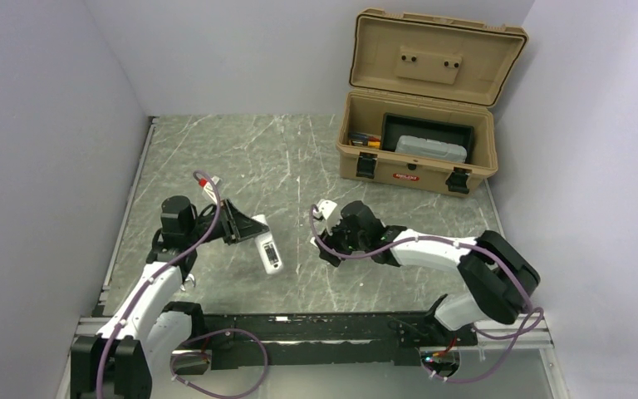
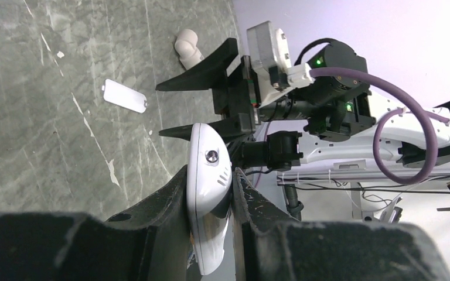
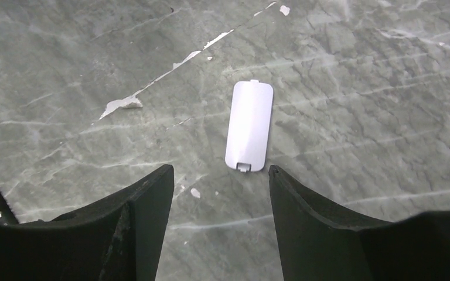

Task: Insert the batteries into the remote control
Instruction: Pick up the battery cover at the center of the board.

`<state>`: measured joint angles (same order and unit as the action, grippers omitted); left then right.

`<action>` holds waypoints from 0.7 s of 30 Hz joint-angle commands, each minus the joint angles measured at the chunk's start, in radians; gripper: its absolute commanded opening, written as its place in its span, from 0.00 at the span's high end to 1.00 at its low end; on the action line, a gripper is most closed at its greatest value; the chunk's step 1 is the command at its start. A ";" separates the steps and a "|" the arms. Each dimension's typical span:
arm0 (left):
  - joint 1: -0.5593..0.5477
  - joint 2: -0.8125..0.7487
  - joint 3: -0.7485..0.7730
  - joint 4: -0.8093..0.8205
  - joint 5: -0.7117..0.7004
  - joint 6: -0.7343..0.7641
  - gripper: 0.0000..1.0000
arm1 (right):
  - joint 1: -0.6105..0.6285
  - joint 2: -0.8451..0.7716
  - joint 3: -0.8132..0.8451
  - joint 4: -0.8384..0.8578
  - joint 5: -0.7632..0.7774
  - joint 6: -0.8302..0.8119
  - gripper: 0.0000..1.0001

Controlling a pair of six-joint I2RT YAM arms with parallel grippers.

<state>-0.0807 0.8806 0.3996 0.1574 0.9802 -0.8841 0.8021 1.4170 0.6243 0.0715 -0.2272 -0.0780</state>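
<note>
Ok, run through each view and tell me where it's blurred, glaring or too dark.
Top external: evenly lit, sharp, only soft shadows. Left wrist: its own fingers are dark and fill the bottom, the remote control goes soft and shiny near the lens, and the wall behind is washed out. Right wrist: the white cover plate and table are crisp, the fingers dark with little detail.

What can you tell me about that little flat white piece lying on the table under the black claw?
The white piece is a thin, flat rounded rectangle, seemingly smooth plastic, like a battery-compartment lid. One short end carries a small tab, the other a little clip. It lies flat on the grey marbled table, alone, with nothing touching it. The right gripper hangs over it, jaws spread to either side of its clip end.
</note>
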 commanded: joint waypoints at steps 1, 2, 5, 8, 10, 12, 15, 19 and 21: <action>0.012 0.000 -0.012 0.067 0.051 0.005 1.00 | 0.008 0.060 0.055 0.084 -0.011 -0.072 0.37; 0.013 0.002 -0.014 0.071 0.053 0.002 1.00 | 0.009 0.067 0.057 0.091 -0.003 -0.075 0.37; 0.017 0.007 -0.020 0.092 0.063 -0.016 1.00 | 0.012 0.093 0.071 0.089 0.044 -0.083 0.38; 0.023 0.017 -0.042 0.176 0.090 -0.100 1.00 | 0.016 0.109 0.081 0.084 0.074 -0.092 0.38; 0.026 0.022 -0.060 0.252 0.100 -0.185 1.00 | 0.017 0.115 0.087 0.078 0.084 -0.092 0.37; 0.031 0.024 -0.080 0.314 0.097 -0.275 1.00 | 0.017 0.117 0.087 0.077 0.090 -0.087 0.37; 0.034 0.019 -0.112 0.412 0.083 -0.416 1.00 | 0.017 0.116 0.083 0.084 0.090 -0.079 0.37; 0.035 0.001 -0.142 0.429 0.046 -0.552 1.00 | 0.018 0.120 0.081 0.084 0.084 -0.075 0.38; 0.036 -0.008 -0.155 0.440 0.036 -0.599 1.00 | 0.019 0.119 0.082 0.082 0.086 -0.074 0.38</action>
<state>-0.0505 0.9012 0.2581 0.4885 1.0302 -1.3098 0.8150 1.5311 0.6762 0.1139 -0.1551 -0.1493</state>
